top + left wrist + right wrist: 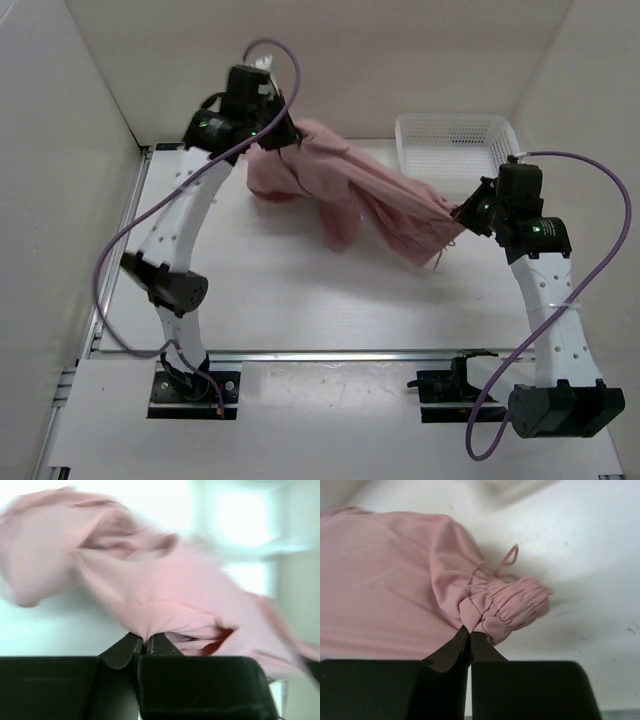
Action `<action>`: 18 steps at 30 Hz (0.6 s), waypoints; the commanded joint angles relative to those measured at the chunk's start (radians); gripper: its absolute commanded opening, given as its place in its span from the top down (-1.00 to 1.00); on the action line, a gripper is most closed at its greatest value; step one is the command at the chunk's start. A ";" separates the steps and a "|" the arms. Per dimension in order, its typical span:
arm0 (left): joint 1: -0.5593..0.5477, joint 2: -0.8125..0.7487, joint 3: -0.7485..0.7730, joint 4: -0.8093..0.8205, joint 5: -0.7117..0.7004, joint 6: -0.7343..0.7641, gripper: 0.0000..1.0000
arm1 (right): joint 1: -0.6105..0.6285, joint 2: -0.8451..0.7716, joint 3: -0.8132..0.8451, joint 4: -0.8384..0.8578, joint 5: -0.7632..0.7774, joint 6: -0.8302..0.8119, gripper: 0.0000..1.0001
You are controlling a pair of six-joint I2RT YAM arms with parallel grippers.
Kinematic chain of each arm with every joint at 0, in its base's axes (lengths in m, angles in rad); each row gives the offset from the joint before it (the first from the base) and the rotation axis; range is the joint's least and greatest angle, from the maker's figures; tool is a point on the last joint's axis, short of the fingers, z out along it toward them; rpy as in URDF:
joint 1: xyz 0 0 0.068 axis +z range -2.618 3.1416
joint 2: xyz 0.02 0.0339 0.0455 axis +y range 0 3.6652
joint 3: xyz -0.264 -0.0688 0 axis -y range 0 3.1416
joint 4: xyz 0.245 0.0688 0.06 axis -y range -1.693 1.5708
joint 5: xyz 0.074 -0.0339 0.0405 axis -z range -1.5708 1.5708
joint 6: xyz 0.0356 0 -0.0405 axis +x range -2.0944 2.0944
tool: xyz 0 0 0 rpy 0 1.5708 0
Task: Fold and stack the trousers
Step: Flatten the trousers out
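Trousers (350,190): soft dusty-pink cloth, rumpled, slung as a sagging band between both grippers, with the middle folds drooping toward the table (300,300). A gathered elastic edge and a drawstring loop are seen at the right end. The left gripper (146,639) is clenched on a pinch of cloth. The right gripper (470,632) is clamped on the gathered edge, near the basket (450,122). Both arms are reached forward with elbows bent.

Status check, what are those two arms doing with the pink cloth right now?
Both shut: left gripper and right gripper each pinch the trousers. Cloth hangs bunched between them, not yet folded. Far right corner: white basket, near the cloth.
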 commanded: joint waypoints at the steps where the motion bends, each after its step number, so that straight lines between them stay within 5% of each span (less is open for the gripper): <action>1: -0.016 -0.148 0.246 -0.200 -0.029 0.154 0.79 | -0.024 -0.029 0.091 0.007 0.109 -0.019 1.00; 5: -0.042 -0.239 0.022 -0.085 0.110 0.124 0.79 | -0.024 -0.090 0.050 0.007 0.188 -0.028 1.00; 8: -0.042 -0.173 -0.102 -0.085 0.110 0.114 0.07 | -0.024 -0.090 -0.016 0.007 0.253 -0.028 1.00; 9: -0.042 -0.138 -0.076 -0.118 0.110 0.127 -0.38 | -0.024 -0.090 -0.028 0.007 0.253 -0.028 1.00; 12: -0.065 -0.098 -0.079 -0.189 0.047 0.127 -0.57 | -0.024 -0.081 -0.076 0.007 0.253 -0.028 1.00; 15: -0.065 -0.223 -0.234 -0.116 -0.006 0.118 -0.53 | -0.024 -0.061 -0.105 0.007 0.253 -0.028 1.00; 18: -0.065 -0.360 -0.425 -0.105 -0.085 0.078 0.33 | -0.024 -0.049 -0.114 0.017 0.242 -0.028 1.00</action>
